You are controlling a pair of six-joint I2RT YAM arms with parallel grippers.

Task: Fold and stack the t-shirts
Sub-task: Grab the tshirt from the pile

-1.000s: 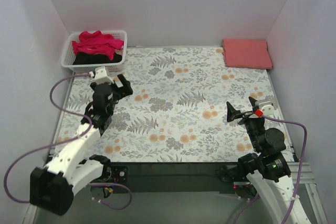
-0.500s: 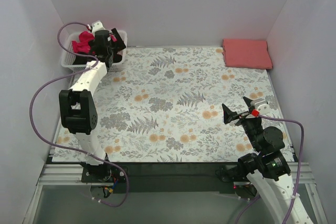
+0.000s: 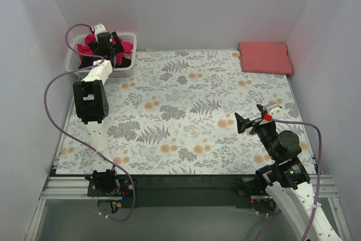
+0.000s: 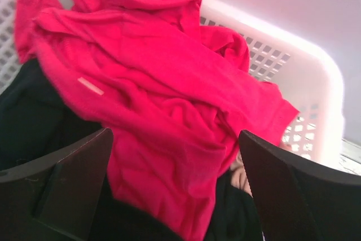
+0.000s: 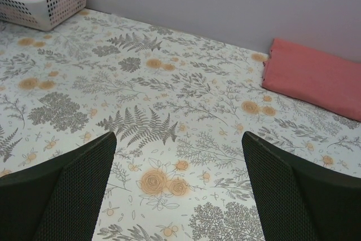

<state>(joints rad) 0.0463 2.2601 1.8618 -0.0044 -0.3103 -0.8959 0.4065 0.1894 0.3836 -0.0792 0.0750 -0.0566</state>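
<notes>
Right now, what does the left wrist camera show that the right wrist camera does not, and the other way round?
Only the left wrist view shows the pale label on the crimson t-shirt and, clearly, the black t-shirt under it. Only the right wrist view shows the floral cloth and the folded salmon-pink t-shirt lying on it at the far right. Both show the white basket holding the crimson t-shirt; in the right wrist view it is small, at the top left.

The left gripper (image 4: 175,136) hangs with jaws spread wide over the crumpled crimson t-shirt (image 4: 158,83) — heaped on the black t-shirt (image 4: 28,117) inside the white basket (image 4: 304,83).
</notes>
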